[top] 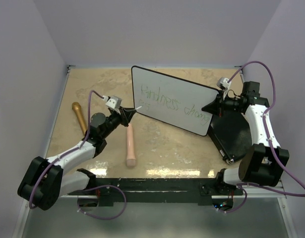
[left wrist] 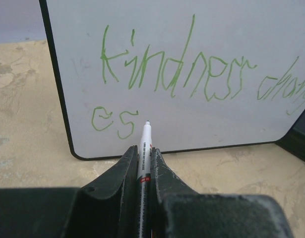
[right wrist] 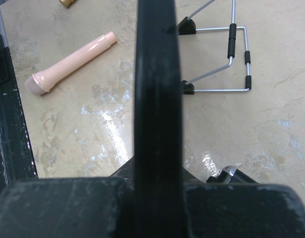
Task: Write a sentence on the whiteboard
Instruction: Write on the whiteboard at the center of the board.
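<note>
We see the right end effector point(right wrist: 155, 181) clamped on the whiteboard point(top: 157, 87) rim so it stands steady on the counter point(top: 167, 144). The left end effector point(left wrist: 144, 151) pinches the marker point(left wrist: 145, 136), tip by "es". We reckon the sentence point(left wrist: 177, 74) is halfway done.

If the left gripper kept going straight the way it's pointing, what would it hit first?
Probably the whiteboard: the marker in the left gripper aims at bare board right of the green "es".

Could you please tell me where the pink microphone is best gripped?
Probably around its slim straight shaft, from above, closing across its width: the pink microphone lies flat on the table, and its wider head, nearest the arms, would fit the jaws worse.
</note>
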Tool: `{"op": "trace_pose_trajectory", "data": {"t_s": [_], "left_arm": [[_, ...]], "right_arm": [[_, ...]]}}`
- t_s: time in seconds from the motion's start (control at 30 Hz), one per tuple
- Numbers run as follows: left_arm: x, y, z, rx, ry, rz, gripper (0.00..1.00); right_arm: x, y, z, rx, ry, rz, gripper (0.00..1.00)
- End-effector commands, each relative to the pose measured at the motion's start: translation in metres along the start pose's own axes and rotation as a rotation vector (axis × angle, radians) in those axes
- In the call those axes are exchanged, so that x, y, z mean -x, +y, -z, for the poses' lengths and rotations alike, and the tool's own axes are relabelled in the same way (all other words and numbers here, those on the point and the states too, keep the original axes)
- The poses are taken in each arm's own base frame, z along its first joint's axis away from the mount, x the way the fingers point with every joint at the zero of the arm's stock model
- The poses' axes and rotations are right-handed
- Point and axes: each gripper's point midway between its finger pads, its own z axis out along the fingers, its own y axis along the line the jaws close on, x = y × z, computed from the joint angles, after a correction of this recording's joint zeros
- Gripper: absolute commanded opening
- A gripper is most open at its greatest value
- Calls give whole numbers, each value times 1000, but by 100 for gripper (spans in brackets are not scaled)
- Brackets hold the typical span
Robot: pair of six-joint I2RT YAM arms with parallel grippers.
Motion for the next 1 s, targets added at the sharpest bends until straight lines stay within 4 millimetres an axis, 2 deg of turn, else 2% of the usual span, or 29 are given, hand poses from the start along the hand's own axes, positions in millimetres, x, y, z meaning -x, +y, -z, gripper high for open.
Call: {"op": "trace_pose_trajectory", "data": {"t_s": [0.0,0.23,0.33,0.37,0.43,0.57,0.97], "left_arm": [[2,-11,12,-34,-3,86,0],[-4,-30,21,-110,19,143,0],[-18,-37,21,-107,51,128,0],[-24,-46,20,-123,71,120,0],[-31,-47,18,-107,83,101,0],[-35,-60,18,-126,69,93,0],[-36,-66,15,-123,-9,77,0]], "right_arm": [[-9,-2,0,-31,53,12,0],[-10,-3,1,-36,55,12,0],[-11,-4,1,-36,57,8,0],[-11,-4,0,-36,56,10,0],[-11,-4,0,-36,57,7,0],[-10,-3,1,-37,56,13,0],[-10,-3,0,-34,55,11,0]]}}
